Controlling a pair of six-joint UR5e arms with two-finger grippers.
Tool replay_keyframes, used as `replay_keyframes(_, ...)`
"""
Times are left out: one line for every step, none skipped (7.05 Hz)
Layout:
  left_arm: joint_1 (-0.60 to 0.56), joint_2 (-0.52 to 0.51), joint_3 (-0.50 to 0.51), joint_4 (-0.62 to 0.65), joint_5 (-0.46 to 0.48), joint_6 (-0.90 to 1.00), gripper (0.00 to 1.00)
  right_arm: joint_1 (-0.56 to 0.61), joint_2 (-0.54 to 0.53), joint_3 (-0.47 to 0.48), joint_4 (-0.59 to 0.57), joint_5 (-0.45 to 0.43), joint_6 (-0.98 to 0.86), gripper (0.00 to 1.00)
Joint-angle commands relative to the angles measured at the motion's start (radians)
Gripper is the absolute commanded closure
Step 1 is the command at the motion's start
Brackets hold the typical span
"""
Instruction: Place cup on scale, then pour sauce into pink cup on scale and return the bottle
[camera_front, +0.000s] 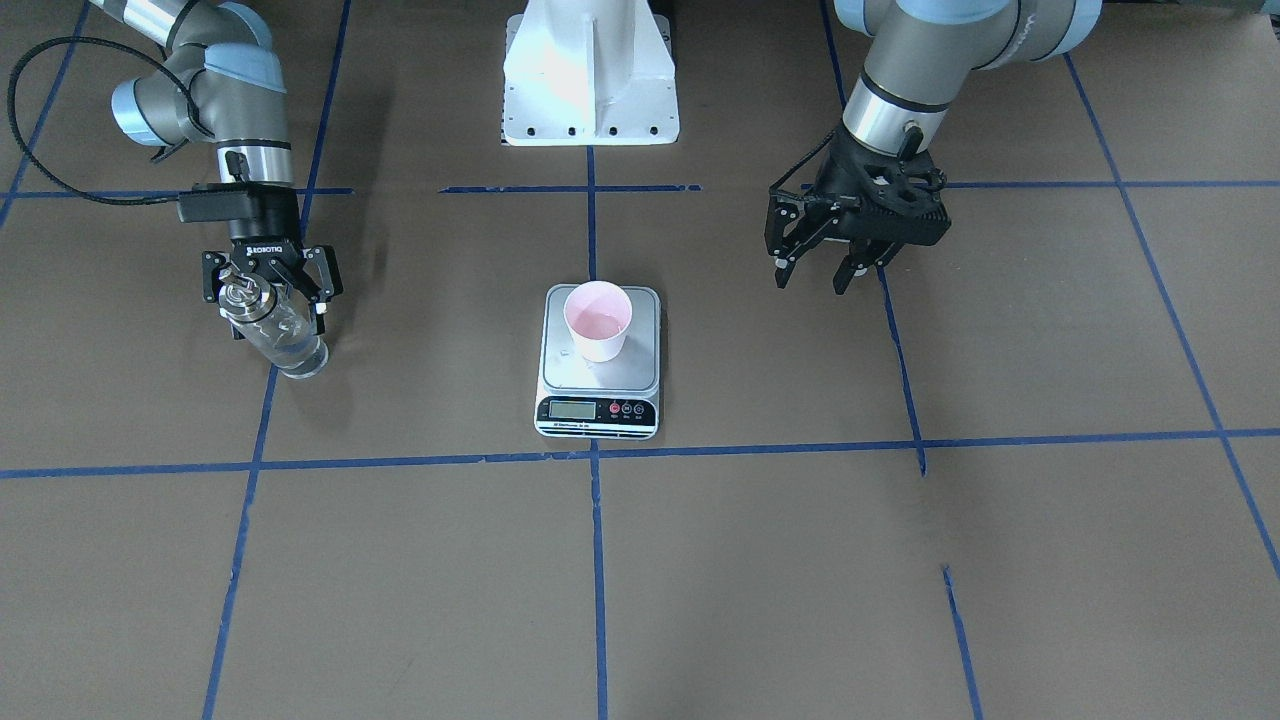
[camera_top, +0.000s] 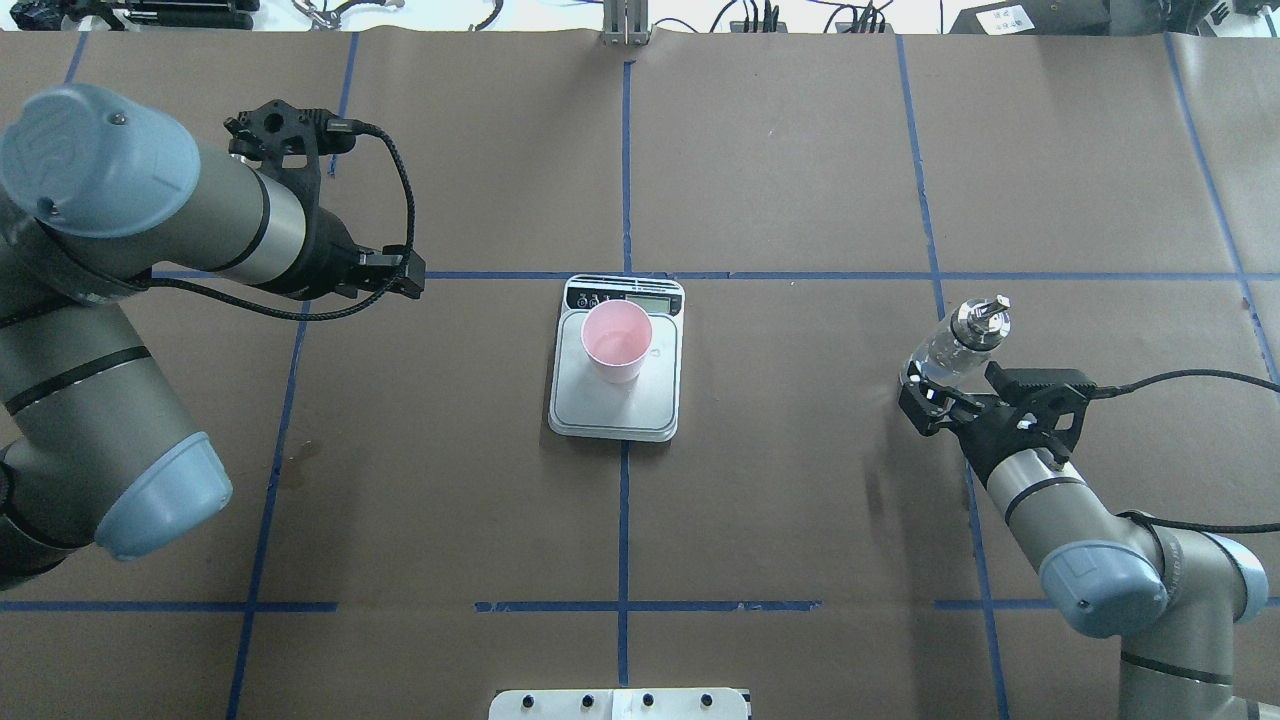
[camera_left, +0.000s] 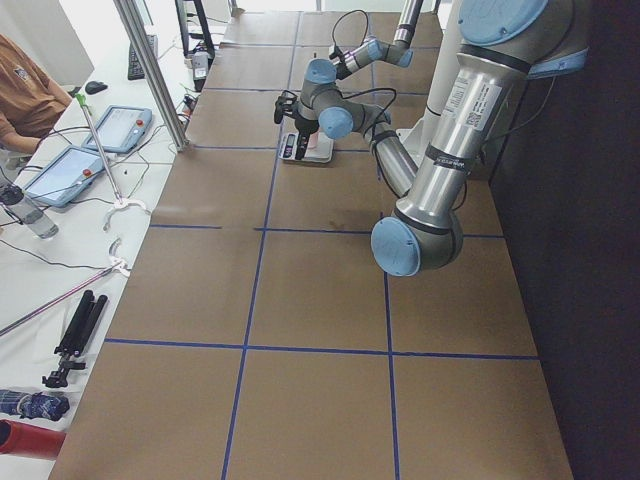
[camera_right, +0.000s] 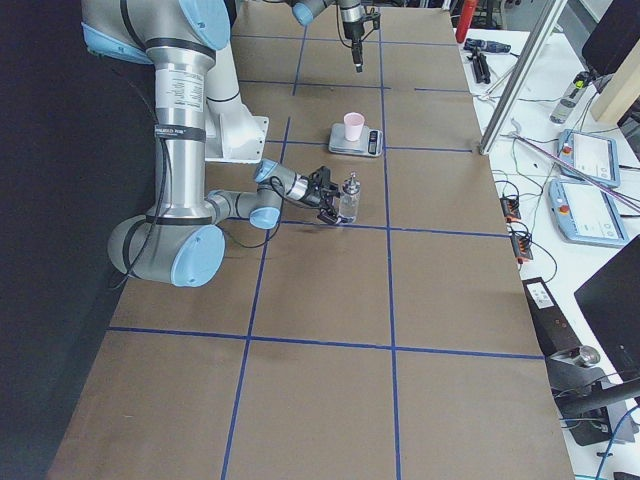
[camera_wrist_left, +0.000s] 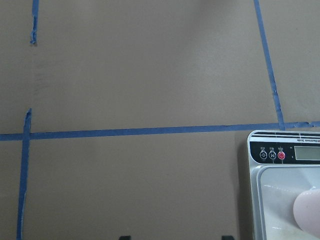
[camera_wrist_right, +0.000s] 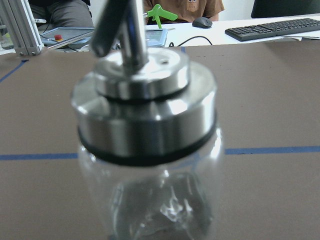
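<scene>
One cup (camera_front: 598, 320) upright on scale (camera_front: 563, 372), bottle (camera_front: 292, 347) on table at open right pincer (camera_front: 274, 312).

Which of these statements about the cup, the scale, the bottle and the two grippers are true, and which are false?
1. The cup stands upright on the scale. True.
2. The right gripper is empty. True: it is open, not shut on the bottle.
3. The left gripper is open and holds nothing. True.
4. The bottle is tipped over the cup. False: it is off to the robot's right side, well apart from the scale.
</scene>
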Motion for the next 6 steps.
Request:
replay_keyframes(-0.002, 0.001, -0.001, 0.000, 0.000, -0.001, 0.32, -0.073, -0.055, 0.048, 0.001, -0.040, 0.000, 0.00)
replay_keyframes(-0.002, 0.002, -0.001, 0.002, 0.000, -0.001, 0.32, -0.095, -0.073, 0.056, 0.003, -0.045, 0.000, 0.00)
replay_keyframes(-0.004, 0.014, -0.002, 0.000, -0.002, 0.012, 0.32, -0.104, -0.145, 0.103, 0.010, -0.019, 0.000, 0.00)
replay_keyframes(-0.010, 0.045, -0.010, -0.012, -0.008, 0.109, 0.32, -0.103, -0.218, 0.157, 0.015, 0.057, -0.003, 0.00)
replay_keyframes(-0.057, 0.062, -0.004, -0.014, -0.014, 0.222, 0.32, -0.098, -0.265, 0.174, 0.017, 0.105, -0.015, 0.00)
replay_keyframes(-0.124, 0.100, -0.001, -0.015, -0.088, 0.359, 0.32, -0.075, -0.293, 0.169, 0.038, 0.169, -0.058, 0.00)
